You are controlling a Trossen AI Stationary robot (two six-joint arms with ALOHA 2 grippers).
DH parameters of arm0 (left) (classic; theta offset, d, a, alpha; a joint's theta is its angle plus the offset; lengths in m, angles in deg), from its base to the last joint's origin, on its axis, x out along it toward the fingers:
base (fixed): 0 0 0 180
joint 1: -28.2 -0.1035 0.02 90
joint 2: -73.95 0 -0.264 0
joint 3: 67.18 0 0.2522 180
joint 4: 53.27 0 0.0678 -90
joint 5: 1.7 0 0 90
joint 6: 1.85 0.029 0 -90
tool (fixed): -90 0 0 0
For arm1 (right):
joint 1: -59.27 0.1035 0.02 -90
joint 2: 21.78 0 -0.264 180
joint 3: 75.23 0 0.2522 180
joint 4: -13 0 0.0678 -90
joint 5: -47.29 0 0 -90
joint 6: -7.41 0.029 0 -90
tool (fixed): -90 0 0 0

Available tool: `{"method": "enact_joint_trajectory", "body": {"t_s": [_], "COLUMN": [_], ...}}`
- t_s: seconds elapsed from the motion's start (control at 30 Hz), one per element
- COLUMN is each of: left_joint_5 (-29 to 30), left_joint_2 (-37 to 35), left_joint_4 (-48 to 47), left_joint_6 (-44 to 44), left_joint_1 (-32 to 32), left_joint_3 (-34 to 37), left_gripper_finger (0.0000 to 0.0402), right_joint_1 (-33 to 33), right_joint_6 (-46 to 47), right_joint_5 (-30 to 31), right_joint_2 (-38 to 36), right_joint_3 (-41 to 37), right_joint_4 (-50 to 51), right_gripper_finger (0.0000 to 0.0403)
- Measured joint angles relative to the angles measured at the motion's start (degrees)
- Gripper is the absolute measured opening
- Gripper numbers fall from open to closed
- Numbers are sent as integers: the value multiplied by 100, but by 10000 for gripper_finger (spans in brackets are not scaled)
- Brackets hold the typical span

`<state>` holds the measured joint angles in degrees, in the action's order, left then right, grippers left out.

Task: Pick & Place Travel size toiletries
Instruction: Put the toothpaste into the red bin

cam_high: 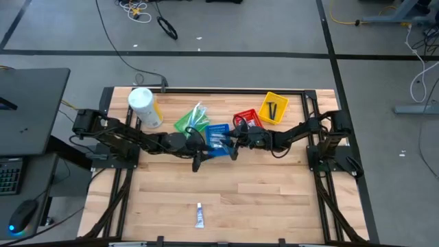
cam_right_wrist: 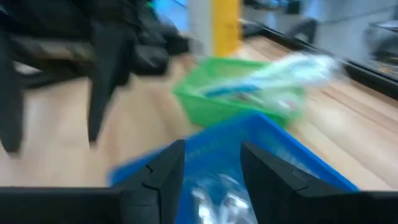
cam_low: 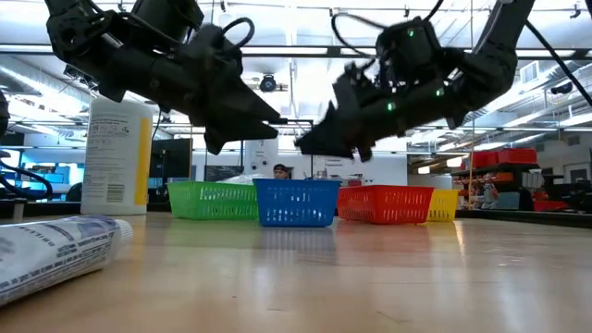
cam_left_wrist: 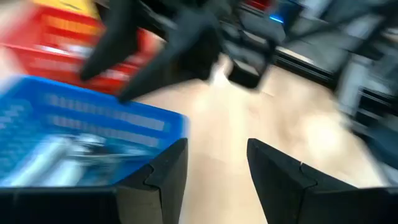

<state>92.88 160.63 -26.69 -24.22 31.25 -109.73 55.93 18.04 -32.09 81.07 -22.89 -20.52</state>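
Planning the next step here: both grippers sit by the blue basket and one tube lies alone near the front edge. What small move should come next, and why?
Probably lift the right gripper clear of the blue basket: its fingers stand apart and empty above silvery tubes already inside. The one tube left on the bare table waits near the front edge, and the left gripper is open and empty too.

The wooden table top (cam_high: 274, 199) is light tan with pale stripes. Four little mesh plastic baskets sit in a row: a green mesh basket (cam_high: 186, 122), a blue mesh basket (cam_high: 218, 130), a red mesh basket (cam_high: 245, 120) and a yellow mesh basket (cam_high: 274, 107). The big round canister (cam_high: 144, 106) is white with a yellow side. The small squeezy tube (cam_high: 199, 215) is white and silver. Both robot arms are black.
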Motion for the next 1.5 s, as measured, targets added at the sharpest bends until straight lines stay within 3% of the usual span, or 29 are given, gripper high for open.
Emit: {"method": "enact_joint_trajectory", "body": {"t_s": [0.1, 0.17, 0.3, 0.4, 0.57, 0.8, 1.03, 1.23, 1.4, 1.5], "left_joint_5": [-1048, -1595, -1739, -1552, -910, -377, -433, -411, 170, 164], "left_joint_2": [0, 0, 0, -1, 9, 711, 1431, 1930, 1924, 1930], "left_joint_4": [20, -9, -35, -85, -448, -1183, -1519, -2285, -2548, -2579], "left_joint_6": [193, 812, 1619, 1733, 1726, 2240, 2352, 2283, 2763, 2853], "left_joint_1": [51, 256, 881, 1326, 1973, 2667, 3066, 3275, 3387, 3344], "left_joint_3": [0, 0, 0, 0, -32, -639, -1356, -1873, -1930, -1928], "left_gripper_finger": [176, 176, 176, 176, 176, 176, 176, 179, 179, 179], "right_joint_1": [144, 278, 662, 996, 1468, 1940, 2513, 3042, 3295, 3364], "right_joint_6": [61, 111, 112, 112, 152, 1235, 1623, 1549, 1487, 1485], "right_joint_5": [-401, -726, -1429, -1517, -1133, -663, -616, 190, 586, 736], "right_joint_2": [-156, -233, -280, -280, -280, -280, -283, -285, -285, -285], "right_joint_3": [47, 58, 59, 58, 58, 58, 58, 58, 58, 58], "right_joint_4": [-35, -47, -69, 118, 242, 335, 357, 337, 328, 335], "right_gripper_finger": [166, 166, 167, 167, 167, 167, 167, 167, 167, 167]}}
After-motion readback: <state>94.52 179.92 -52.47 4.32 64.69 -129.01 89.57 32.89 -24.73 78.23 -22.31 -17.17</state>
